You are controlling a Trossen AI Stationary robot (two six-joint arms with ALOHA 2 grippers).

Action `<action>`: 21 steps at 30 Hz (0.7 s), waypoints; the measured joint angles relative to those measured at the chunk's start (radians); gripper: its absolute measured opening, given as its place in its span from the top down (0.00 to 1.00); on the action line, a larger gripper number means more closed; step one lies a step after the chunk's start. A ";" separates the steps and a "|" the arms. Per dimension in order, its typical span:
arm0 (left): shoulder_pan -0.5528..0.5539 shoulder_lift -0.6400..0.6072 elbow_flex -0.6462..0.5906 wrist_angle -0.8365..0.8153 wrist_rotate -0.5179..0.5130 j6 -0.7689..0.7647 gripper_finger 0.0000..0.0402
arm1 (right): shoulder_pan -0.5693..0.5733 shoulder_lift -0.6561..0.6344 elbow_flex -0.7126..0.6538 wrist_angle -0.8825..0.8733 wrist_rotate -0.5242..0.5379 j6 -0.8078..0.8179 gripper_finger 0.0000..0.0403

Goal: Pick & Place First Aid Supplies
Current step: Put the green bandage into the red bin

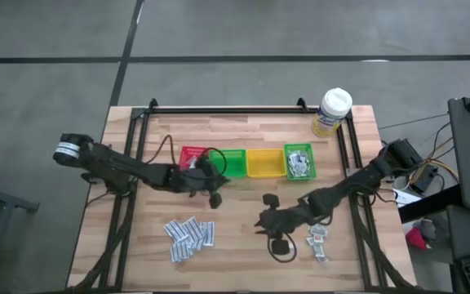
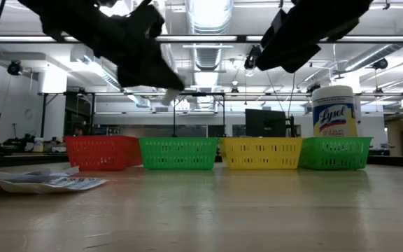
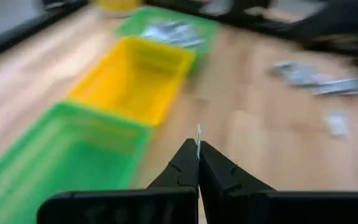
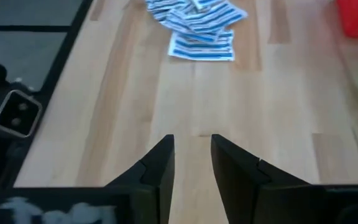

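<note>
left gripper (image 3: 198,163) is clamped tight on 1 thin pale sachet (image 3: 198,134), edge-on between the pads, and it hangs above the near edge of the bin row, right by the red bin (image 1: 192,157) and the first green bin (image 1: 233,162). the bins lie just ahead of its fingers; the yellow bin (image 3: 134,78) and far green bin (image 3: 169,30) run off beyond, that last 1 already holding silver packets. which bin this sachet belongs in, cannot tell from here.

right gripper (image 4: 191,163) has its fingers parted a little, nothing between them, hovering over bare wood mid-table. the blue-striped sachets (image 4: 199,26) lie in a loose pile straight ahead of it, well apart; the left arm is nearer that pile. the small pale packets (image 1: 317,242) lie just beside the right gripper.

lysol tub (image 1: 332,111) stands at the back corner, clear of both arms. nothing blocks the drop.
</note>
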 joint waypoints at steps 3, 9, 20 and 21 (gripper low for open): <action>0.004 -0.062 0.007 -0.162 -0.147 -0.060 1.00 | 0.018 0.000 0.000 0.002 0.000 0.000 0.75; 0.081 -0.183 0.015 -0.526 -0.273 -0.309 1.00 | 0.039 0.000 0.000 0.003 0.003 0.001 0.79; 0.245 -0.161 -0.023 -0.675 -0.220 -0.499 1.00 | 0.048 0.000 0.000 0.004 0.005 0.018 0.83; 0.250 -0.148 -0.024 -0.674 -0.211 -0.505 1.00 | 0.048 0.000 0.000 0.005 0.005 0.018 0.82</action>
